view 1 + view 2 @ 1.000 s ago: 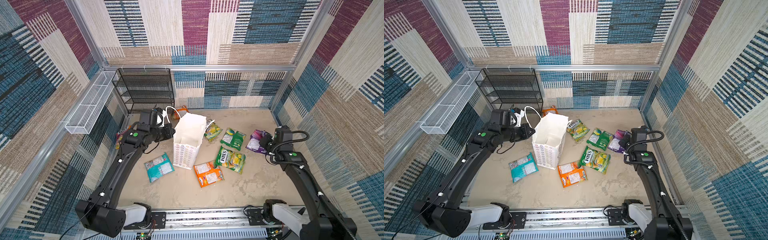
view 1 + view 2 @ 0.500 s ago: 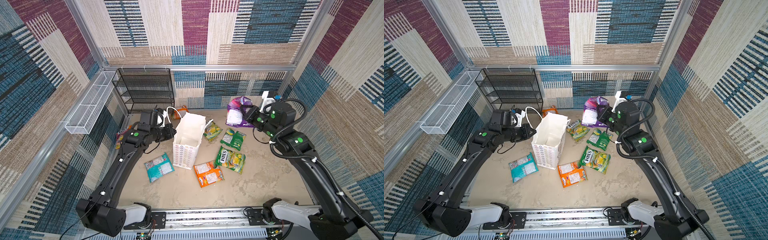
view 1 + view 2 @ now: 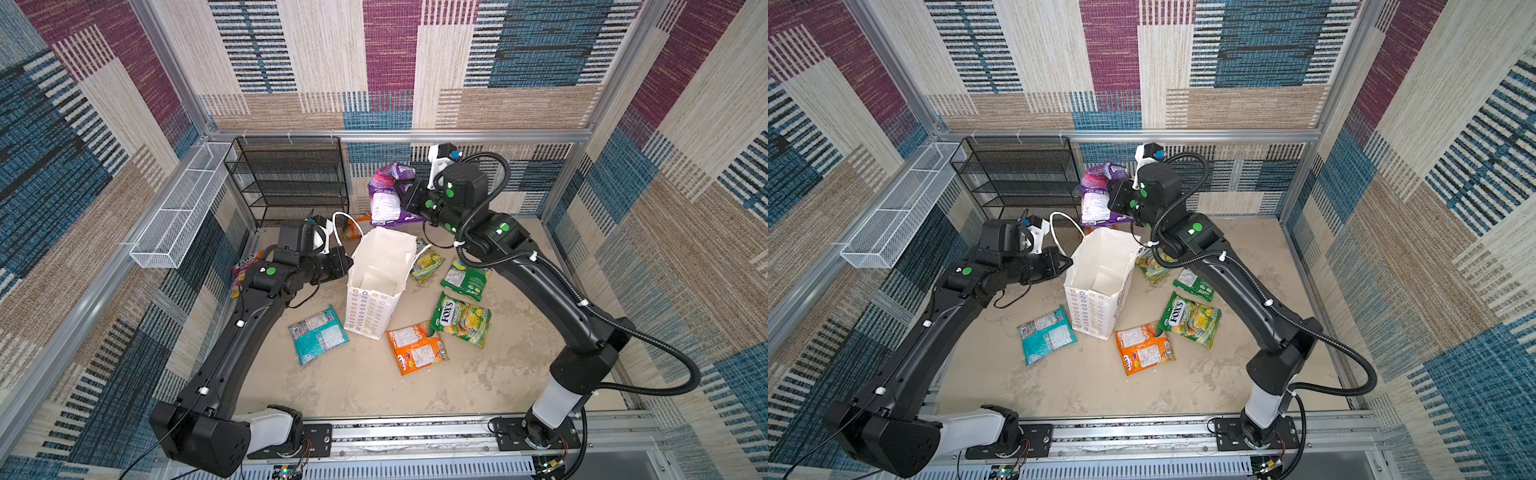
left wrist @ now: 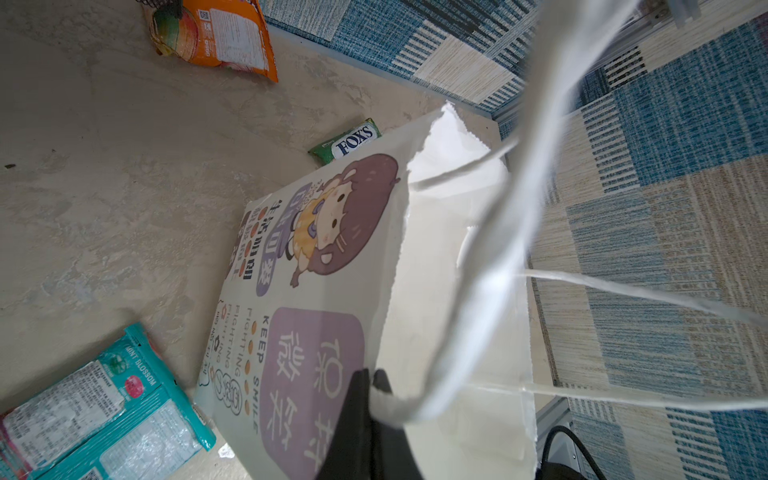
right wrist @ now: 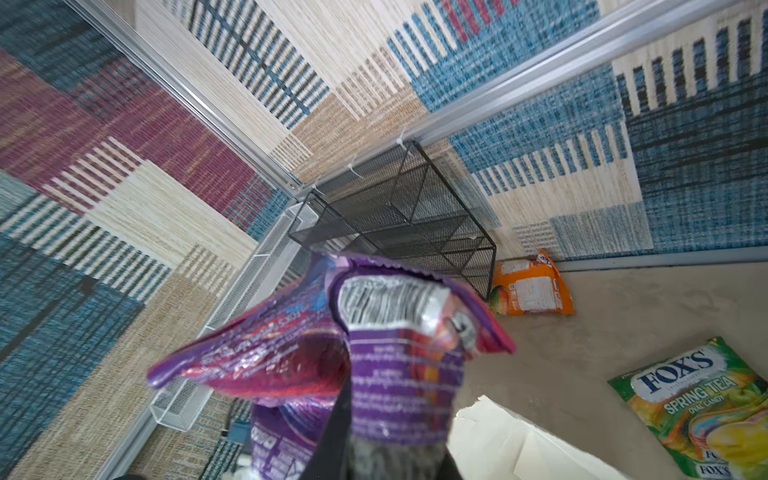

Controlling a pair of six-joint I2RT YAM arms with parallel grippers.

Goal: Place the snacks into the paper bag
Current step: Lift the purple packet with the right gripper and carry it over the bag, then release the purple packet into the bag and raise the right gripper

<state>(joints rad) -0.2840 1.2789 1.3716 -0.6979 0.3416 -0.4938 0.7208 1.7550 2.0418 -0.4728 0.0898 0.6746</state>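
Pinches the rim of the paper bag [image 3: 370,307] in the left gripper [image 4: 369,376], jaws fully closed, bag upright near the middle of the table [image 3: 374,386]. Grips a purple pouch [image 3: 388,195] in the right gripper [image 3: 403,199], clamped on it, aloft beyond the bag toward the table's back edge. Shows a teal pouch [image 3: 318,334], orange pouch [image 3: 415,347] and green pouch [image 3: 461,318] flat beside the bag.

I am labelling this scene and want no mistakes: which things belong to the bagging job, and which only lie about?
Job: paper bag, edge pinched by left claw; purple pouch, in right claw; teal pouch; orange pouch; FOX'S pouch; small green pouch; yellow-green pouch; pink-yellow pouch; second orange pouch.
Lying about: black mesh rack; white wire basket.
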